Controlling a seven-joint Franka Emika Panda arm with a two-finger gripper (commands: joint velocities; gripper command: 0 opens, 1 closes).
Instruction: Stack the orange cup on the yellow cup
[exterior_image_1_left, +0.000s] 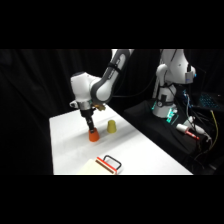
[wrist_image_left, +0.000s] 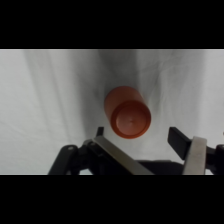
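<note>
The orange cup (wrist_image_left: 128, 112) stands upside down on the white tabletop (exterior_image_1_left: 145, 155), just beside the yellow cup (exterior_image_1_left: 111, 127) and not touching it. The gripper (exterior_image_1_left: 91, 126) hangs right above the orange cup; in the wrist view its fingers (wrist_image_left: 180, 141) are spread wide on either side of the cup's base and grip nothing. By my reading nothing is stacked yet: the grasp, the lift and the placing onto the yellow cup are all left. A red-and-black object (exterior_image_1_left: 109, 163) lies near the tabletop's front edge, well apart from the yellow cup.
</note>
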